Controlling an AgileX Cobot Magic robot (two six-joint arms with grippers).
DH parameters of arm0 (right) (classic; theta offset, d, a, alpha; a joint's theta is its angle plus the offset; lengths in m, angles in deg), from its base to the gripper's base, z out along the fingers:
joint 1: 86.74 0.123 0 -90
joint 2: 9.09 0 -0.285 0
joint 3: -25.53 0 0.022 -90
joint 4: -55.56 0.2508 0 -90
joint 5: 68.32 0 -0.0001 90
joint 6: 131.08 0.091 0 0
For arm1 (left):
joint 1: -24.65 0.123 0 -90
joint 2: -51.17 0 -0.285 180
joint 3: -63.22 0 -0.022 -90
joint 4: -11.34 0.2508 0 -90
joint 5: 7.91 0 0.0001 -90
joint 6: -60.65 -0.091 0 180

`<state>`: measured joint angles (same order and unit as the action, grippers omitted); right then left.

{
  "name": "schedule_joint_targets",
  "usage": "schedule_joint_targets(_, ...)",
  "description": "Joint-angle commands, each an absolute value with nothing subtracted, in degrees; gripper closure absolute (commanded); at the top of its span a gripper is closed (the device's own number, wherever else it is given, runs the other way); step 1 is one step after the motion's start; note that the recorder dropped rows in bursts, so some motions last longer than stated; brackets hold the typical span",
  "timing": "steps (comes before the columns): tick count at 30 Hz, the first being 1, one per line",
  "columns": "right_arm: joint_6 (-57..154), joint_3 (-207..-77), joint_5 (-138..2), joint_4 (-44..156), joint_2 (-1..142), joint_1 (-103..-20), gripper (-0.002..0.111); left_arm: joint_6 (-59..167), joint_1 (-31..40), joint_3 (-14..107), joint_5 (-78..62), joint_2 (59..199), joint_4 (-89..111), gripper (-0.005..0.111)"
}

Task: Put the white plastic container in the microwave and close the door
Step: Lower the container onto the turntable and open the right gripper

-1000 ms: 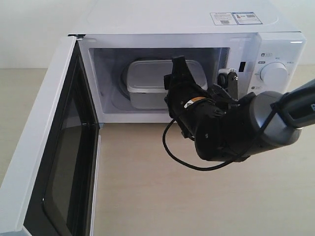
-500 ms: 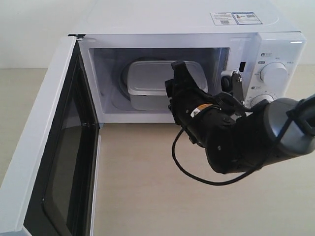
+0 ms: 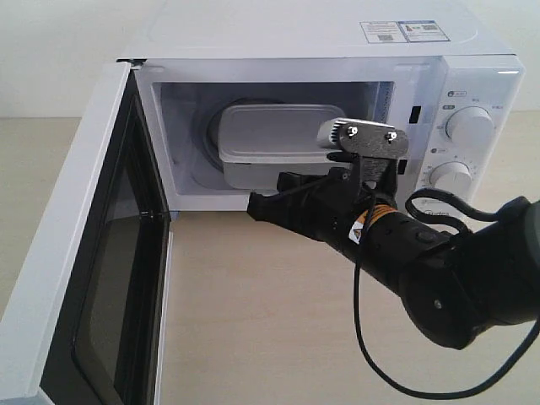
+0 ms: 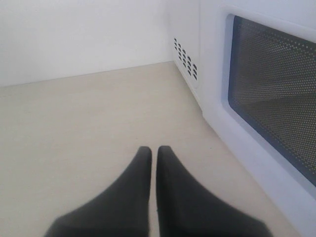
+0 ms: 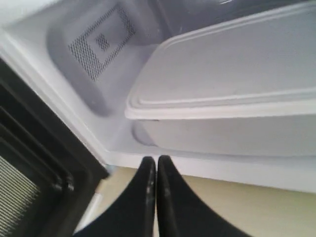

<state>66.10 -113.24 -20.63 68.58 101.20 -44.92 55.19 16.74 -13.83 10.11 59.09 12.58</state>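
- White plastic container point(image 3: 274, 128): lid on, resting inside the microwave point(image 3: 337, 38) cavity, clear of its front edge.
- Door point(image 3: 80, 245): swung wide open at the microwave's left side.
- Right gripper point(image 3: 253, 205): jaws together, holding nothing, above the tabletop point(image 3: 253, 329) just outside the cavity's front edge.
- Left gripper point(image 4: 153, 152): jaws together, empty, near the door's outer face.

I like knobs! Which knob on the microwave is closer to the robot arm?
The lower knob: it sits just above the arm, while the upper knob is higher up.
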Motion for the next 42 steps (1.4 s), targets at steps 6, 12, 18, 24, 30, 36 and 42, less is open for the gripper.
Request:
schedule_joint_targets(6,47.82,-118.62,-21.83,77.0,106.52,-45.01,0.108,55.03,16.96,-13.99,10.1,58.96,12.62,0.102)
schedule_joint_targets(12,44.54,-123.45,-22.87,82.75,111.18,-45.01,0.108,55.03,16.96,-13.99,10.1,58.96,12.62,0.102)
schedule_joint_targets(18,40.28,-127.53,-23.63,86.03,114.04,-45.11,0.108,55.03,16.96,-13.99,10.1,58.96,12.62,0.102)
schedule_joint_targets(24,34.92,-132.87,-28.03,91.42,116.28,-45.57,0.108,55.03,16.96,-13.99,10.1,58.96,12.62,0.102)
schedule_joint_targets(30,34.75,-134.79,-29.76,91.39,116.56,-47.45,0.108,55.03,16.96,-13.99,10.1,58.96,12.62,0.102)
schedule_joint_targets(36,34.75,-136.45,-34.68,92.11,116.56,-50.19,0.108,55.03,16.96,-13.99,10.1,58.96,12.62,0.102)
schedule_joint_targets(42,34.63,-136.85,-35.92,89.92,116.56,-50.18,0.108,55.03,16.96,-13.99,10.1,58.96,12.62,0.102)
